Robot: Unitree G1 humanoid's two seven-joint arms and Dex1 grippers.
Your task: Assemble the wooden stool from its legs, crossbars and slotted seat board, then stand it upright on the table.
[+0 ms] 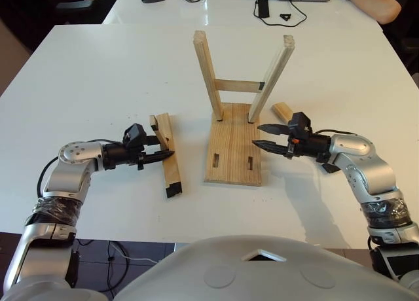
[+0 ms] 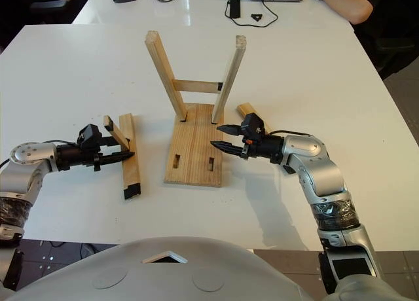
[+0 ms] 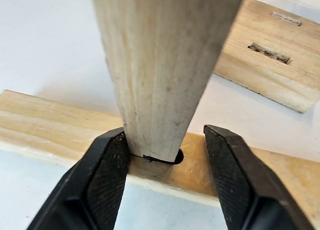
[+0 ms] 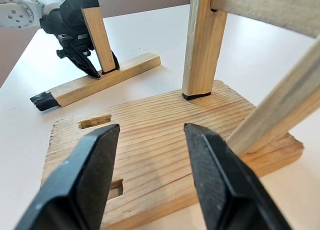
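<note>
Judging from the grain, I'd call the loose leg piece (image 1: 171, 175) light, stiff, dry softwood. It is square-edged and won't flex but could slip, so I'd grip its upstanding bar low, by the joint. My left gripper (image 1: 169, 154) straddles that bar, fingers parted, unclamped. My right gripper (image 1: 256, 135) gapes empty beside the flat slotted seat board (image 1: 230, 162) on the worktop (image 1: 98, 85).

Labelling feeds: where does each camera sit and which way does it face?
Head eyes: on head, facing down over the table; left gripper and right gripper show.
Left wrist: on that wrist, facing the loose leg past its own fingers.
Right wrist: faces across the board toward the left gripper; own fingers show.
All share the board.
</note>
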